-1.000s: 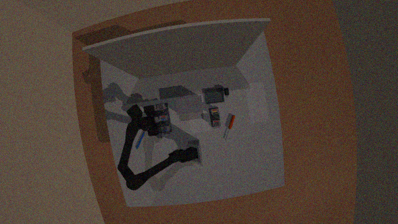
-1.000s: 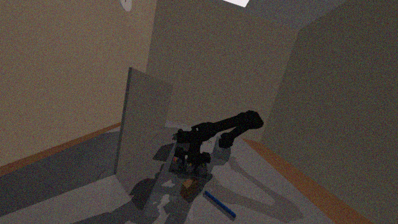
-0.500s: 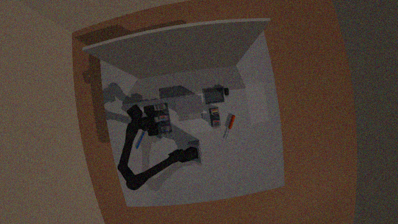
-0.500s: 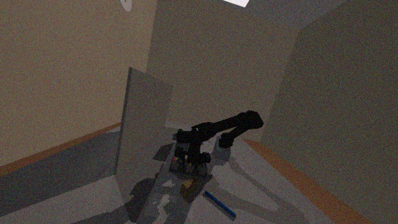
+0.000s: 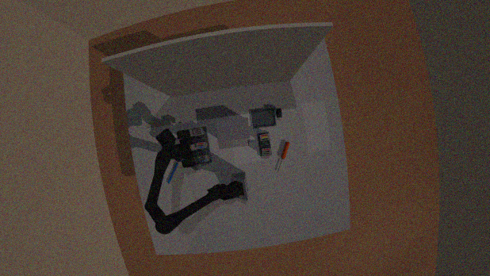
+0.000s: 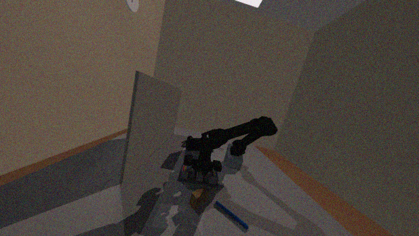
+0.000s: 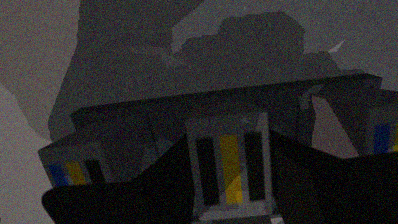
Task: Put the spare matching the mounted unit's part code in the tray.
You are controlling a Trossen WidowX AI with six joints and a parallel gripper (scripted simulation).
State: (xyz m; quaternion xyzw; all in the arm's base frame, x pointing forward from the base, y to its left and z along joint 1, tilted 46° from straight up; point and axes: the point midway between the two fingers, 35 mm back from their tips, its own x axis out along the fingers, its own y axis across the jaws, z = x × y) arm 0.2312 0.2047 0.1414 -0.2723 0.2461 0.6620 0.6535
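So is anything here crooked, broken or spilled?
Nothing looks spilled or broken. The screwdriver lies slanted beside the striped block, and a blue stick lies aslant near the rack; both could simply have been put down that way. The dim pictures could hide small damage.
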